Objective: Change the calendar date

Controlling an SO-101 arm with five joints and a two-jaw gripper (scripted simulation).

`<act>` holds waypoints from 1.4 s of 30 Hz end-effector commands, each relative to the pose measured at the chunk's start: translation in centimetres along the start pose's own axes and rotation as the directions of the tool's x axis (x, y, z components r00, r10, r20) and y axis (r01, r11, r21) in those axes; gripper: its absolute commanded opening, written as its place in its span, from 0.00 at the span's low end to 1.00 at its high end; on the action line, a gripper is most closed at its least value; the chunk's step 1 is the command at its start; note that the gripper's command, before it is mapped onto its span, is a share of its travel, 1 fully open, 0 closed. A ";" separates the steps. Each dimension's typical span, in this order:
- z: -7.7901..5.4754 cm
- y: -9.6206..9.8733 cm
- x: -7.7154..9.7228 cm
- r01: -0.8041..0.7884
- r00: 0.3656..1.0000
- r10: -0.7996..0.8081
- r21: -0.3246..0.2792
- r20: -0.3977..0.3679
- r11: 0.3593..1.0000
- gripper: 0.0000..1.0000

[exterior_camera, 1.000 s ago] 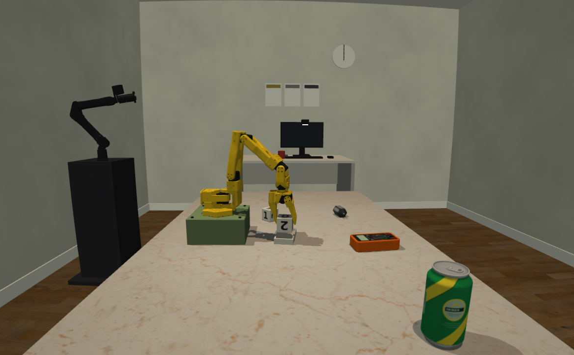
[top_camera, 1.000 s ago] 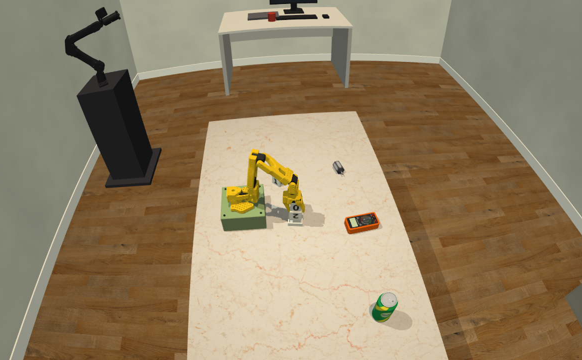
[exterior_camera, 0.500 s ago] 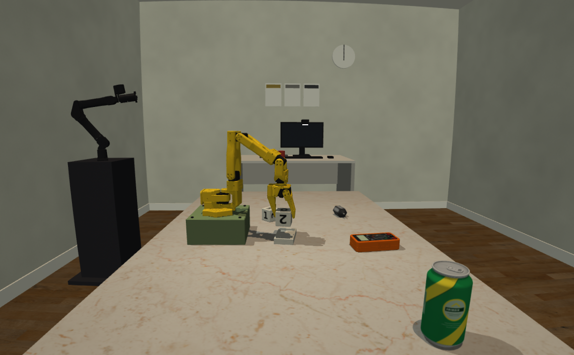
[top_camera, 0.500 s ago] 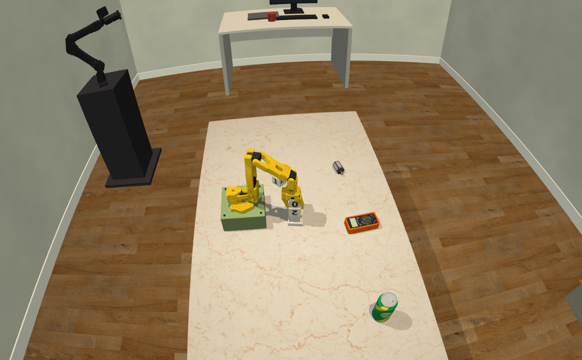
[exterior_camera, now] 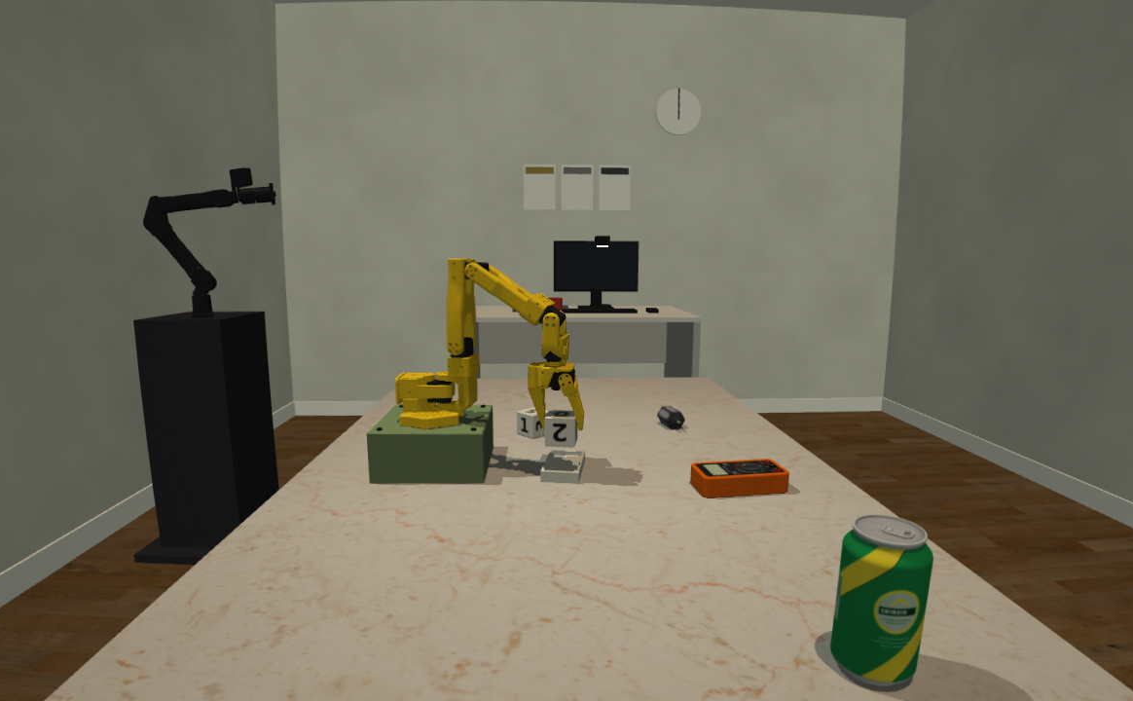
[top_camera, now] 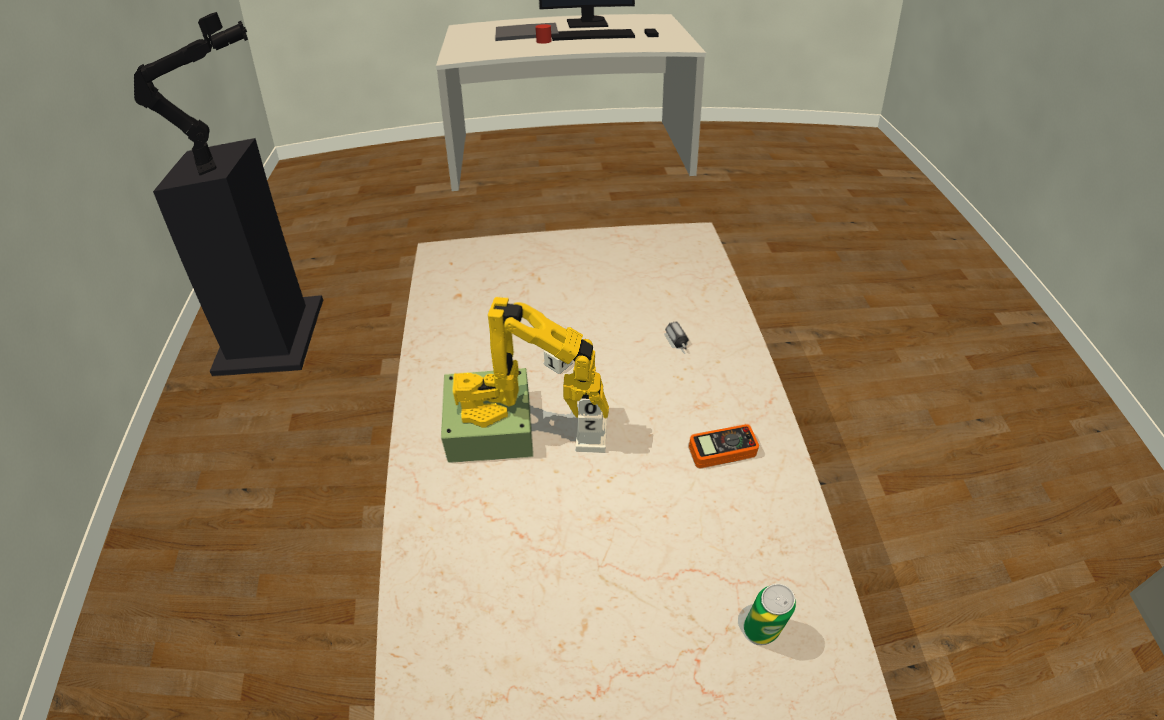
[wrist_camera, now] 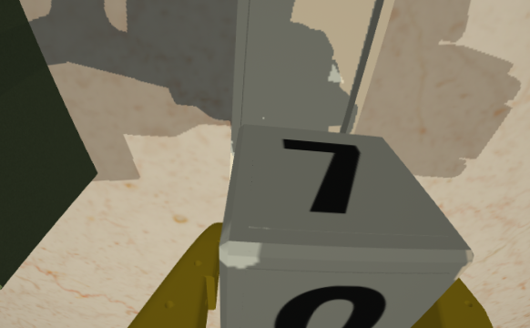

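My gripper [top_camera: 590, 413] [exterior_camera: 562, 425] [wrist_camera: 338, 273] is shut on a white cube [top_camera: 590, 429] [exterior_camera: 560, 432] [wrist_camera: 292, 191]. The cube hangs above the tray. A 0 is on its top, a 2 faces the top and exterior views upside down, and the wrist view shows a 7 on another side. The white tray [top_camera: 590, 447] [exterior_camera: 560, 476] [wrist_camera: 265, 68] stands on the table with no cube in it; the month's name is not visible. The other cube [top_camera: 554, 362] [exterior_camera: 525, 424] stands on the table behind the tray, turned at an angle. It shows a 1; its neighbouring side is partly hidden by my gripper or arm.
The green base block [top_camera: 486, 446] [exterior_camera: 429, 459] [wrist_camera: 10, 159] is left of the tray. An orange multimeter [top_camera: 723, 445] [exterior_camera: 740, 481] lies to the right. A small dark motor [top_camera: 676, 335] [exterior_camera: 671, 417] lies at the back right. A green can [top_camera: 768, 616] [exterior_camera: 880, 601] stands at the front right.
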State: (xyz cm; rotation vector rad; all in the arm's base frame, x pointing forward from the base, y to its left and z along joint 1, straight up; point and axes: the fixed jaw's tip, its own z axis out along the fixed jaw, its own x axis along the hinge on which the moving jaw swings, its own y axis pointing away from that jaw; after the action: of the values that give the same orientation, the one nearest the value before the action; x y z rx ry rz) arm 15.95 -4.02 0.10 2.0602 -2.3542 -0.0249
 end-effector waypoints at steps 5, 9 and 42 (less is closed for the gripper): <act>0.5 -0.1 0.1 0.002 1.000 -0.002 0.009 0.001 1.000 0.00; 0.9 -0.1 0.1 0.002 1.000 -0.002 0.009 0.001 1.000 0.00; 1.3 0.0 0.1 0.002 1.000 -0.002 0.006 0.001 1.000 0.00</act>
State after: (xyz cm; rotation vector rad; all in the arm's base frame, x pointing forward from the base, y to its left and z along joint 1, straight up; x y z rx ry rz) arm 16.16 -4.07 -1.05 2.0664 -2.3613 -0.0043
